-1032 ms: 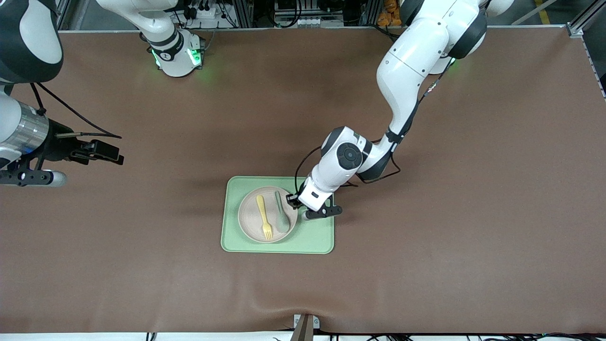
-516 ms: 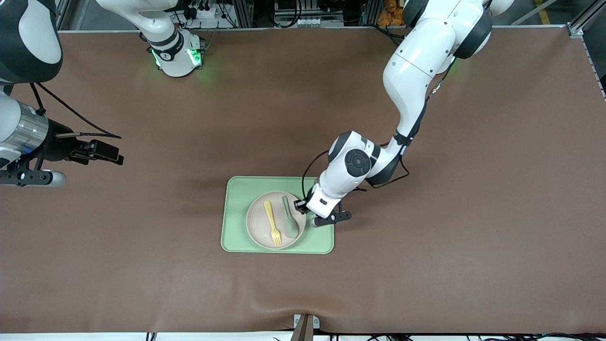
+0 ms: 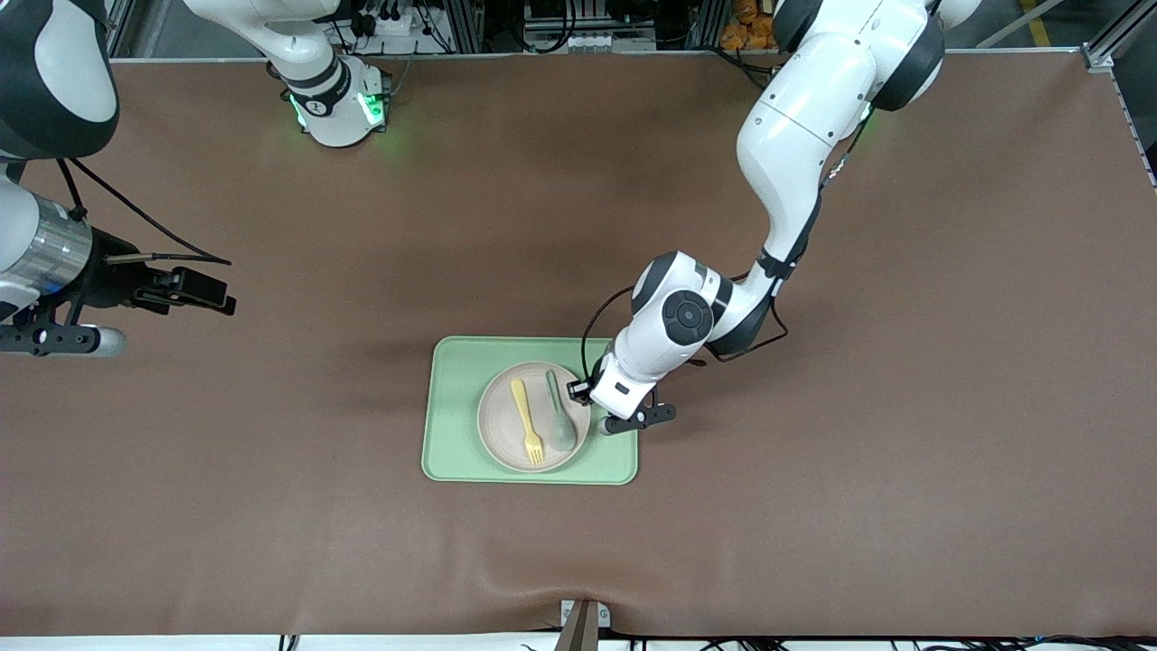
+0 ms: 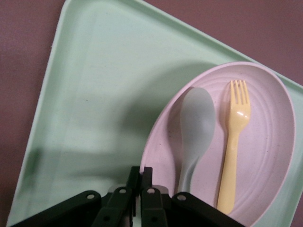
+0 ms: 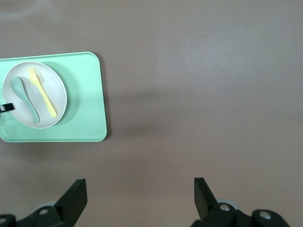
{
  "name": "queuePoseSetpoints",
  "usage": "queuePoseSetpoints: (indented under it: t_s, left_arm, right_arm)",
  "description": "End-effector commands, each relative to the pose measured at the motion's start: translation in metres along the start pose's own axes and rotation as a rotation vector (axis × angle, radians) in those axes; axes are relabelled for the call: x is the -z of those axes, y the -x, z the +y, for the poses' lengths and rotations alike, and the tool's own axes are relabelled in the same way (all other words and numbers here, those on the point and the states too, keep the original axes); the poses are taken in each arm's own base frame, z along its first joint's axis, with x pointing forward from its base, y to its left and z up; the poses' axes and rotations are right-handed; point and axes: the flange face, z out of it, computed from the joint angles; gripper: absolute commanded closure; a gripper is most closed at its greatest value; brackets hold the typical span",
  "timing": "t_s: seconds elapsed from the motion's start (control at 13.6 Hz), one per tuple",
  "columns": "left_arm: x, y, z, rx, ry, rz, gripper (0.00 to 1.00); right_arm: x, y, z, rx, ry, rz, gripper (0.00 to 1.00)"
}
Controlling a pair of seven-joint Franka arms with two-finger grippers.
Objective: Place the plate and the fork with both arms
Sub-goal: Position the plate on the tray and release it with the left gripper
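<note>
**A:** You have a brown mat-covered table (image 3: pixel 271 506) before you, with cable racks along the edge where the arm bases stand. What is your left arm's hand doing?

**B:** Your left gripper (image 3: pixel 586 398) is down at the rim of the round, off-white shallow plate (image 3: pixel 503 434), on the side toward the left arm's end of the table. In the left wrist view its black fingers (image 4: pixel 134 177) are pressed tight together and pinch the plate's thin raised edge between them.

**A:** And the plate itself?

**B:** It sits on the rectangular light-green tray (image 3: pixel 452 425), about in the tray's middle. On the plate lie the small pale-yellow plastic fork (image 3: pixel 527 421) and, just beside it, a pale grey-green spoon (image 3: pixel 559 422), roughly parallel, the fork's tines and the spoon's bowl pointing toward the front camera.

**A:** Your other hand?

**B:** Your right gripper (image 5: pixel 139 198) waits in the air over bare table toward the right arm's end, well apart from the tray, its fingers spread wide and holding nothing.

**A:** Any writing you can read?

**B:** There is a small mark on the right arm's base (image 3: pixel 336 104), too small to read.
</note>
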Motion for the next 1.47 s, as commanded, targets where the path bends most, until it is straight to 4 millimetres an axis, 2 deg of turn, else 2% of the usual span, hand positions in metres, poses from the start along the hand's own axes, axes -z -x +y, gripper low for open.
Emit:
queuePoseSetpoints:
  t_s: [0.0, 0.07, 0.22, 0.59, 0.88, 0.96, 1.03, 1.11, 1.18, 1.4]
  left_arm:
    - [0.031, -0.014, -0.004, 0.029, -0.018, -0.02, 1.0]
    - [0.039, -0.019, -0.006, 0.035, -0.022, -0.024, 1.0]
    - [0.044, -0.025, -0.01, 0.048, -0.031, -0.034, 1.0]
    - [0.03, -0.021, -0.03, 0.065, -0.088, -0.086, 1.0]
    - [0.028, -0.021, -0.036, 0.071, -0.112, -0.114, 1.0]
    - [0.03, -0.027, -0.04, 0.079, -0.112, -0.112, 1.0]
    - [0.031, -0.029, -0.044, 0.087, -0.12, -0.122, 0.94]
    - [0.034, -0.03, -0.044, 0.091, -0.127, -0.131, 0.29]
    - [0.039, -0.03, -0.044, 0.09, -0.131, -0.134, 0.0]
    - [0.063, -0.03, -0.034, 0.075, -0.131, -0.128, 0.0]
  right_arm:
    - [0.002, -0.002, 0.002, -0.035, -0.033, -0.008, 0.0]
    - [0.002, -0.001, -0.001, -0.052, -0.033, -0.008, 0.0]
    - [0.001, -0.002, -0.009, -0.084, -0.05, -0.005, 0.0]
    - [-0.003, -0.004, -0.006, -0.083, -0.06, -0.014, 0.0]
    - [-0.005, -0.004, -0.007, -0.086, -0.059, -0.02, 0.0]
    - [-0.005, -0.004, -0.01, -0.086, -0.058, -0.018, 0.0]
    - [-0.005, -0.004, -0.014, -0.081, -0.059, -0.013, 0.0]
    - [-0.007, -0.005, -0.028, -0.059, -0.059, 0.001, 0.0]
    - [-0.008, -0.006, -0.038, -0.044, -0.061, 0.016, 0.0]
    - [-0.021, -0.014, -0.061, -0.009, -0.06, 0.043, 0.0]
